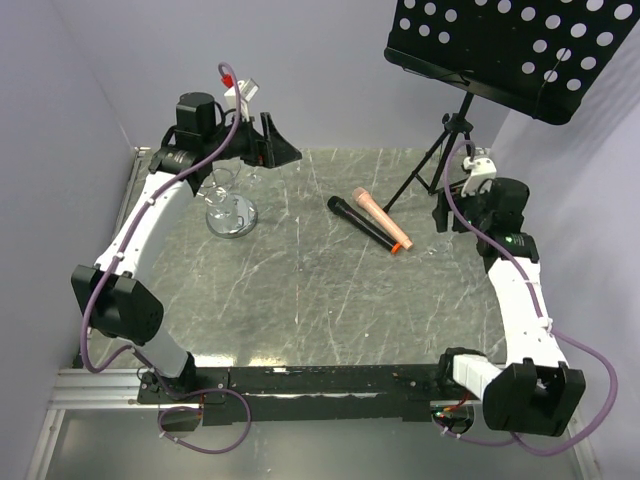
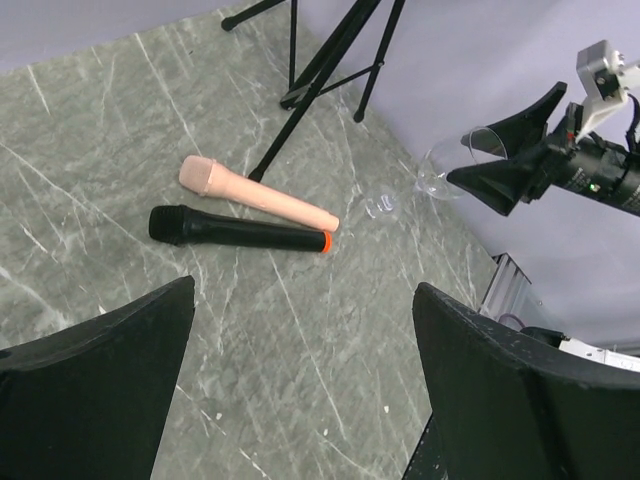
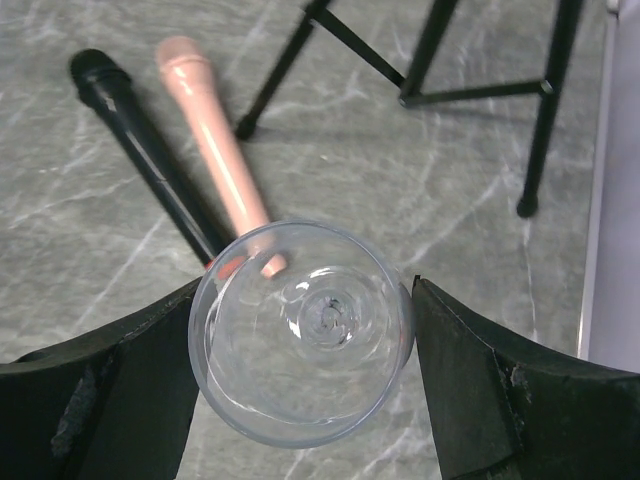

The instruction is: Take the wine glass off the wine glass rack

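Grey-veined stone makes up the surface (image 1: pixel 330 300), with pale walls on three sides and a black music stand (image 1: pixel 440 150) at the far right corner. The wine glass rack (image 1: pixel 232 215) stands at the far left with glasses still hanging on it. Just above it is the left gripper (image 1: pixel 278 148), spread wide with nothing in it.

The wine glass (image 3: pixel 300 345) is across on the right, tilted well over between the fingers of the right gripper (image 3: pixel 305 300). Seen from above, the bowl spans the whole gap and meets both fingers, so it looks lightly clamped at the bowl. Whether its foot is resting on the stone I cannot tell.

The removal looks done, and what remains is likely a clean set-down. That means bringing the stem vertical and coming down slowly until the foot sits flat. Only then should the fingers open, evenly on both sides so neither drags the thin rim. Squeezing harder would risk the glass. Retreat straight up, staying away from the stand's legs and from the black microphone (image 3: pixel 150 165) and the peach microphone (image 3: pixel 215 150) lying just beside the spot.
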`<state>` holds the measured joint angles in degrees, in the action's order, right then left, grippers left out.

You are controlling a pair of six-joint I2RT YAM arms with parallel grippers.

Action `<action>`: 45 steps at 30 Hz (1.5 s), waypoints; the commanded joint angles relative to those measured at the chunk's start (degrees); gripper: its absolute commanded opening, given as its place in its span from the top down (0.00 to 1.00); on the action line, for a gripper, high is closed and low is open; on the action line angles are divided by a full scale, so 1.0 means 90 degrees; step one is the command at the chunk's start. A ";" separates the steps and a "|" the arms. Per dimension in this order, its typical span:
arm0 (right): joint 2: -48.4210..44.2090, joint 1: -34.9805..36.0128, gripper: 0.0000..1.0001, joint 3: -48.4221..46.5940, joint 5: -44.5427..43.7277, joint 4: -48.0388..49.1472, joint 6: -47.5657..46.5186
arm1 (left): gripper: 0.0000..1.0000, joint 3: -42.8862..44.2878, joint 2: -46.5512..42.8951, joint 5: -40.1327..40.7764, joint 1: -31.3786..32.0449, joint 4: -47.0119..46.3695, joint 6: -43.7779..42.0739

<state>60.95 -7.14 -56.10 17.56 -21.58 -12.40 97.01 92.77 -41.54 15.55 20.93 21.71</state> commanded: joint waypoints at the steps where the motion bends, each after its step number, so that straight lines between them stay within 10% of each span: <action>1: 0.0112 -0.0466 0.47 0.0119 0.0401 0.0572 0.0089 | 0.06 -0.0086 -0.0318 0.0065 0.0010 -0.0060 -0.0167; 15: 0.0454 -0.1209 0.45 0.0725 0.0871 0.1256 -0.0106 | 0.05 0.0041 -0.0415 0.0250 -0.0009 0.0057 -0.0518; 28: 0.0358 -0.1453 0.00 0.0667 0.0754 0.0758 0.0285 | 0.00 0.0500 -0.0698 0.0230 -0.0068 0.0623 -0.1444; 33: -0.0159 -0.1463 0.00 0.0208 0.0890 0.0348 0.0274 | 0.00 0.0471 -0.1419 0.0825 -0.0068 0.1306 -0.2596; 41: -0.0805 -0.1434 0.00 -0.0027 0.1778 0.0191 0.0625 | 0.00 -0.0874 -0.2893 0.2144 -0.0321 0.2576 -0.4296; 45: -0.0718 -0.1103 0.00 -0.0153 0.1848 0.0318 0.0559 | 0.00 -0.1910 -0.3705 0.1172 -0.1557 0.2693 -0.4502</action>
<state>53.65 -19.51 -54.48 31.16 -19.70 -8.05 86.26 63.24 -26.81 10.72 40.38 -12.78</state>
